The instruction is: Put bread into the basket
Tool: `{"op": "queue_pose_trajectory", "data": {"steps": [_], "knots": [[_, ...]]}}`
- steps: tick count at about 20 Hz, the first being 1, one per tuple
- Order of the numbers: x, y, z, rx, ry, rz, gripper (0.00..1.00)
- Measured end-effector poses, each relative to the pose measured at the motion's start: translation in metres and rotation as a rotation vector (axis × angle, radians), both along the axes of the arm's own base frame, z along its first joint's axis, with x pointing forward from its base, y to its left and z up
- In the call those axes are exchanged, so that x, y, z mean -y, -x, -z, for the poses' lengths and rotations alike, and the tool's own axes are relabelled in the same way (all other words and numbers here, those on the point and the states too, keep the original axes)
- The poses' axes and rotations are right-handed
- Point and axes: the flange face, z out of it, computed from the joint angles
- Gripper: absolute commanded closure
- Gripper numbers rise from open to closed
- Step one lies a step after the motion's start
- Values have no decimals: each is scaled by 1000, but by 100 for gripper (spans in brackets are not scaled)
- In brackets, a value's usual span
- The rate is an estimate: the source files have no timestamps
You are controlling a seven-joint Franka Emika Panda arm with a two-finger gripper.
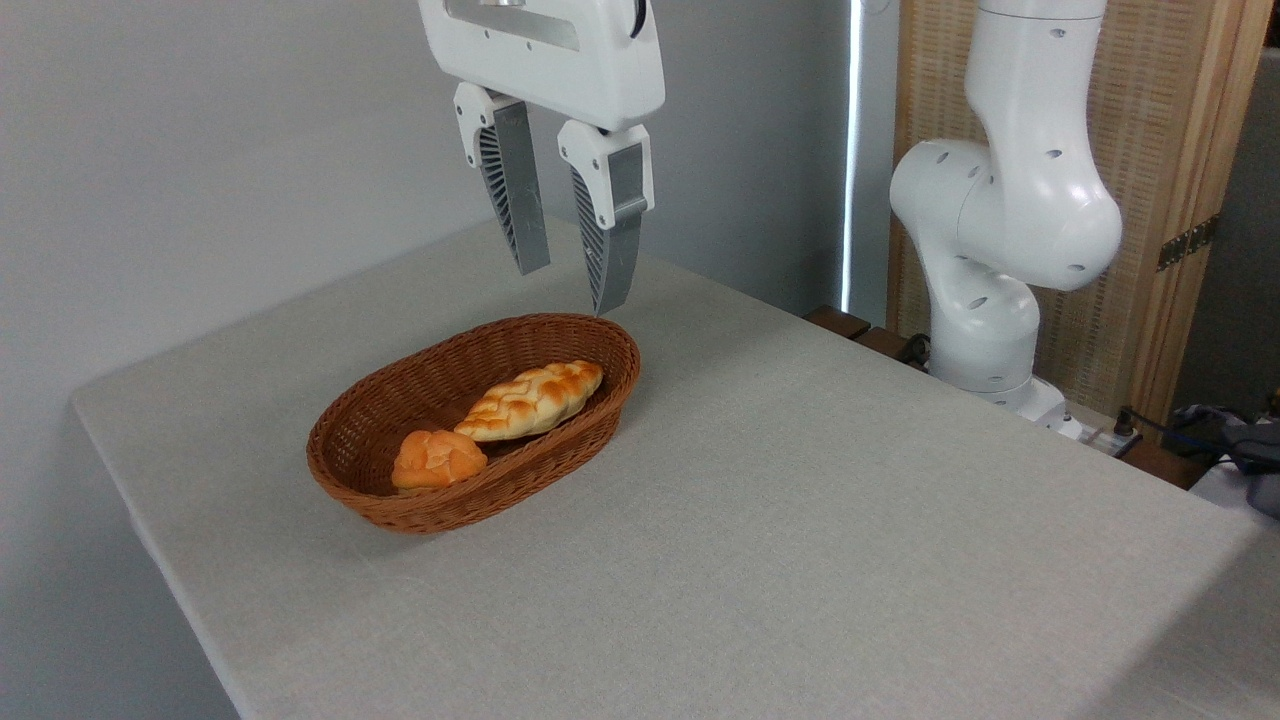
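The end effector (571,290) hangs above the far rim of the basket (560,462), fingers pointing down. Its two ribbed grey fingers (520,200) stand apart with a clear gap between them and nothing held; the end effector is released. The tip of the right-hand finger appears just above the basket's rear rim in this view; actual contact cannot be determined.

The braided bread (533,401) lies inside the basket, on the right half of the interior. Its long axis runs roughly along the basket's length, with one pointed end towards the far rim and the other towards the centre. The glazed golden-brown top faces up.

A small round orange bun (437,459) also lies inside the basket, at the near left end, just beside the loaf's nearer point. Whether the two touch cannot be determined.

The basket rests on the grey cloth-covered counter (820,520), left of centre. The white arm base (1000,250) stands beyond the counter's far right edge, in front of a wooden panel (1170,150).
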Motion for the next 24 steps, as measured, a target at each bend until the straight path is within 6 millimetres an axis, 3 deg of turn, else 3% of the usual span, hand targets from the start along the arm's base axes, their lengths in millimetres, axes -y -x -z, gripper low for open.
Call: {"op": "queue_pose_trajectory", "data": {"steps": [6,11,19,24], "knots": [[10,-12,19,-35,21,5,0],[18,-35,38,0,45,-2,0],[24,-48,61,-38,37,-120,0],[25,-52,62,-24,36,-120,0]]}}
